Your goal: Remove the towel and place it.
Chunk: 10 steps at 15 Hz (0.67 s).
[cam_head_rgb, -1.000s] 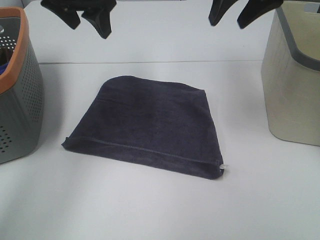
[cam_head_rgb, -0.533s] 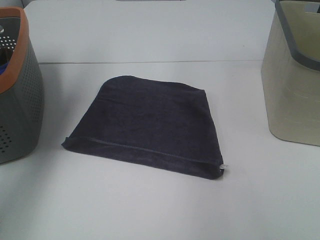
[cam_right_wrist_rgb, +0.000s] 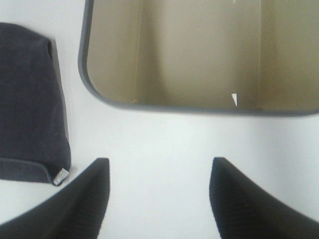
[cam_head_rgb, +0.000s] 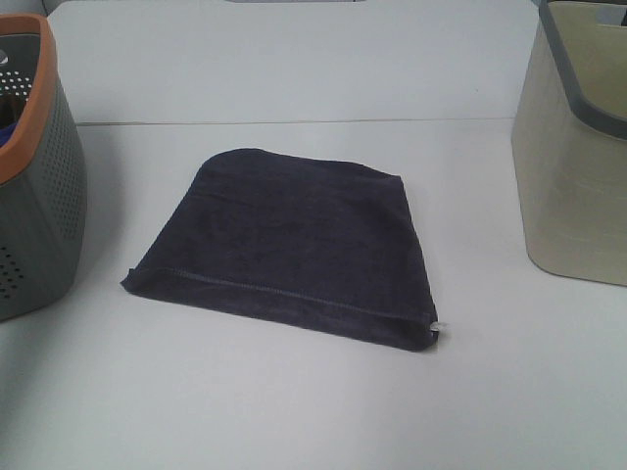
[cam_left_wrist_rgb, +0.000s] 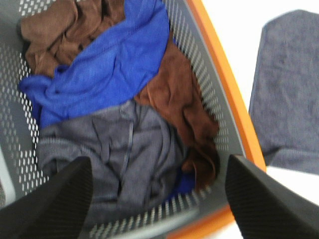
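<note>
The towel (cam_head_rgb: 289, 250), dark navy and folded roughly square, lies flat on the white table with its stitched hem toward the front and a tiny white tag at the front right corner. Neither gripper touches it, and neither shows in the high view. My left gripper (cam_left_wrist_rgb: 157, 199) hangs open over the grey basket (cam_left_wrist_rgb: 224, 94), with the towel (cam_left_wrist_rgb: 291, 94) off to one side. My right gripper (cam_right_wrist_rgb: 159, 199) is open and empty over bare table, between the towel's tagged corner (cam_right_wrist_rgb: 27, 104) and the beige bin (cam_right_wrist_rgb: 199, 55).
The perforated grey basket (cam_head_rgb: 39, 186) with an orange rim stands at the left edge; brown, blue (cam_left_wrist_rgb: 109, 64) and grey cloths lie crumpled inside it. The beige bin (cam_head_rgb: 578, 166) with a grey rim stands at the right and looks empty.
Both grippers, seen at the top of the high view a second ago, have left that view. The towel has not moved.
</note>
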Each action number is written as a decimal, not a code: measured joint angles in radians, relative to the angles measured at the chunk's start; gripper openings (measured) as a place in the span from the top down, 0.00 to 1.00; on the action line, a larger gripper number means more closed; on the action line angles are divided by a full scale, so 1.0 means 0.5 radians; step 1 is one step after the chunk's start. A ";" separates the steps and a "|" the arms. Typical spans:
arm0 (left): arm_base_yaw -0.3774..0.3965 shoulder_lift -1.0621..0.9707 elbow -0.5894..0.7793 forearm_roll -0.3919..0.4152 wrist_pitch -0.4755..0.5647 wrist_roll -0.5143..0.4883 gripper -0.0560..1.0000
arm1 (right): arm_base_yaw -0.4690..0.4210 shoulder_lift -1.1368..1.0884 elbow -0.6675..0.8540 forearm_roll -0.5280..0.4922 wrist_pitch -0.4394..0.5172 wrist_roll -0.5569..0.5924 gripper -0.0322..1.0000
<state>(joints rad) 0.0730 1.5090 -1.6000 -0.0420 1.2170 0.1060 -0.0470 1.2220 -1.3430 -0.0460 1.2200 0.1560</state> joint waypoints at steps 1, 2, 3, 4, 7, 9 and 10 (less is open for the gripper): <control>0.000 0.000 0.000 0.000 0.000 0.000 0.28 | 0.000 0.000 0.000 0.000 0.000 0.000 0.39; 0.000 -0.160 0.144 0.002 0.002 0.000 0.28 | 0.000 -0.184 0.210 0.002 0.000 0.034 0.39; 0.000 -0.296 0.276 0.002 0.004 0.000 0.28 | 0.000 -0.394 0.432 0.010 0.004 0.052 0.39; 0.000 -0.422 0.410 0.002 0.004 0.000 0.28 | 0.000 -0.578 0.622 0.010 0.008 0.076 0.39; 0.000 -0.792 0.758 0.008 0.002 -0.022 0.28 | 0.000 -1.122 1.084 0.008 0.016 0.104 0.39; 0.000 -1.176 1.094 0.068 -0.014 -0.036 0.28 | 0.000 -1.672 1.250 -0.198 0.020 0.104 0.39; 0.000 -1.320 1.204 0.084 -0.050 -0.036 0.28 | 0.000 -1.792 1.256 -0.284 0.016 0.104 0.39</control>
<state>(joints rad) 0.0730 0.8490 -0.9980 0.0000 1.1920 0.0880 -0.0470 0.3260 -0.7150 -0.1880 1.2280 0.2080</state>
